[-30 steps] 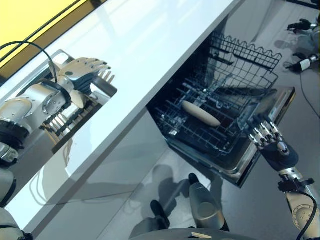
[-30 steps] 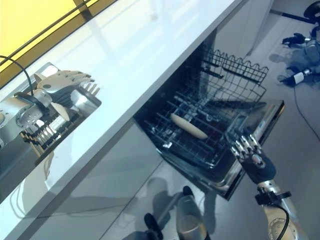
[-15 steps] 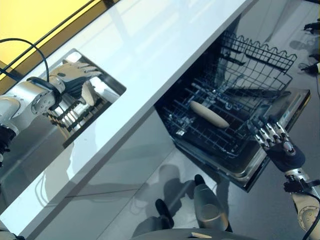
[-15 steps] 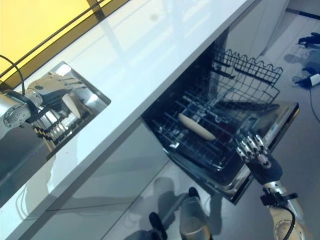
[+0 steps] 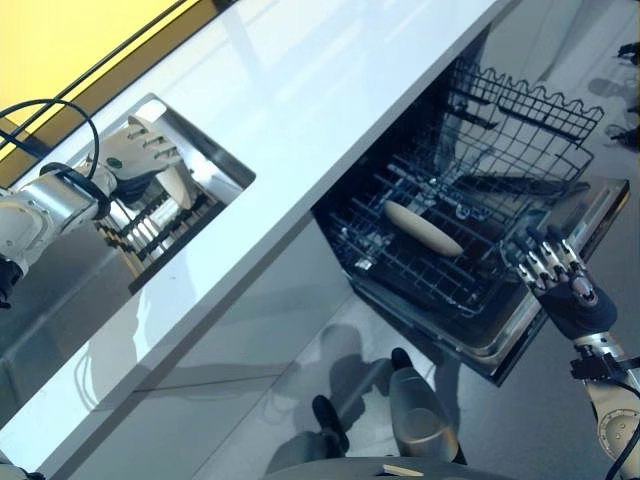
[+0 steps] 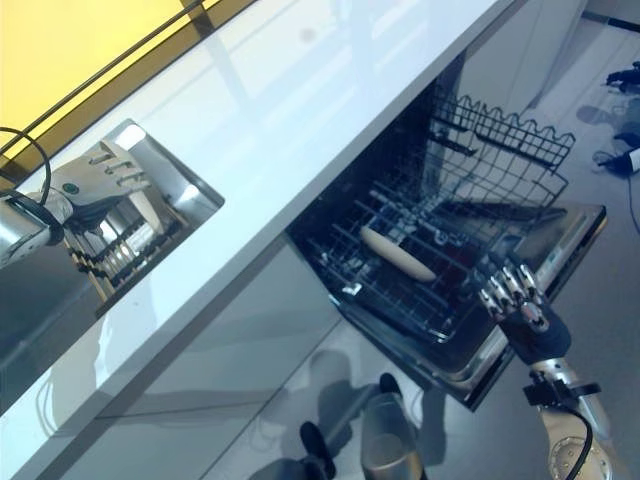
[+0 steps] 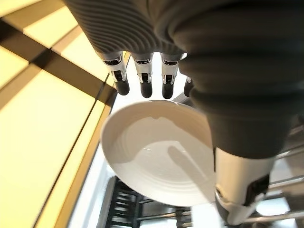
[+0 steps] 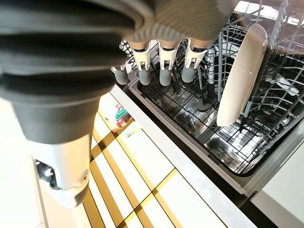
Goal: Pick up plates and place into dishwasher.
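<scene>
A white plate [image 7: 156, 156] stands on edge in the dish rack [image 5: 150, 215] inside the sink. My left hand [image 5: 135, 155] is over it. Its straight fingers [image 7: 142, 83] reach to the plate's top rim and the thumb [image 7: 240, 190] lies in front of its face. A second plate [image 5: 425, 228] stands on edge in the dishwasher's lower rack [image 5: 400, 270]; the right wrist view shows this plate [image 8: 242, 76] too. My right hand [image 5: 560, 285] hangs open by the lowered dishwasher door [image 5: 590, 215], apart from the plate.
The white counter [image 5: 300, 110] runs between the sink and the open dishwasher. A wire upper basket [image 5: 520, 120] stands pulled out behind the lower rack. A yellow wall [image 5: 60, 30] lies beyond the counter. Some items [image 6: 620, 160] lie on the floor at far right.
The whole view has shifted a little. My left hand has drawn back slightly over the plate in the sink rack. My right hand stays by the dishwasher door.
</scene>
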`<state>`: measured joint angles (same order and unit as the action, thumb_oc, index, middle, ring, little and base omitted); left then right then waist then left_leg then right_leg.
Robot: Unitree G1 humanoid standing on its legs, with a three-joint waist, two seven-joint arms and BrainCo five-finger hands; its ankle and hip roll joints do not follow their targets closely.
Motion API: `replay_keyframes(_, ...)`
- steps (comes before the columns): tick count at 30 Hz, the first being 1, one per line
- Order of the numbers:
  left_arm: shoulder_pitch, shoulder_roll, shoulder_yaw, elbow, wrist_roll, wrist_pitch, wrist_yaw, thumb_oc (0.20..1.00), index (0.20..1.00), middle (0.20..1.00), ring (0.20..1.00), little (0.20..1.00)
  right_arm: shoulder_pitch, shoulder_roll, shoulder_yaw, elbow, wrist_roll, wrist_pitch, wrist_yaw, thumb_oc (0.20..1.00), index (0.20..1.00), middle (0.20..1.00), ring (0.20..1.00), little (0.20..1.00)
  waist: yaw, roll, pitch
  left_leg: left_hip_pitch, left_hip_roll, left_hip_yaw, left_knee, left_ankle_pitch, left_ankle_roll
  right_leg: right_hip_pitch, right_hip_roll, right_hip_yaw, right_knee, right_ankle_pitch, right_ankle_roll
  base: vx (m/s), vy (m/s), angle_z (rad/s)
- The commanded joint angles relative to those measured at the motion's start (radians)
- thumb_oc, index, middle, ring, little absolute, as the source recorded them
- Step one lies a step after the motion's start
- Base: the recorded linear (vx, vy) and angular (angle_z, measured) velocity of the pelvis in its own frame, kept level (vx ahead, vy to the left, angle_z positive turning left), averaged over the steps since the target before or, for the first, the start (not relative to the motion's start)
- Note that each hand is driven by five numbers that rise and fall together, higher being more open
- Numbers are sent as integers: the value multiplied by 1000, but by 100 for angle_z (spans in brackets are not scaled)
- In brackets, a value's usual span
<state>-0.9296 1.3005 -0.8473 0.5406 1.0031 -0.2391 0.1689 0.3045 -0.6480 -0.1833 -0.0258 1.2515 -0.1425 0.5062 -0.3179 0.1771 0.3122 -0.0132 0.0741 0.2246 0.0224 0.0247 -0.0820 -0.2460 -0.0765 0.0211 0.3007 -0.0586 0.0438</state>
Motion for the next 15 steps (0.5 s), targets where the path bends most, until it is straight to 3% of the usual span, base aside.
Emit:
replay_keyframes(1,-55,74,65,38,93,68,96,1000,1000,1000,1000,1000,-20,-11,-1,-91,47,-54,-4,1000,1000,1000,1000,1000,-20,-55,-30,-76,-12,-24,50,37,33,92,7,-23,-104,7,7,0,0,0)
replay_keyframes(11,-48,52,81,68,264,131,167,1000,1000,1000,1000,1000,-27,8,23,-98,50,-51,-13,1000,1000,1000,1000,1000,-19,-72,-30,-80,-7,-23,53,34,37,90,10,-25,-101,9,8,1,-3,0)
replay_keyframes(15,-54,37,86,79,276,125,166,1000,1000,1000,1000,1000,-30,12,32,-102,48,-50,-18,1000,1000,1000,1000,1000,-20,-77,-27,-84,-5,-23,58,34,37,88,12,-25,-96,8,7,0,0,0)
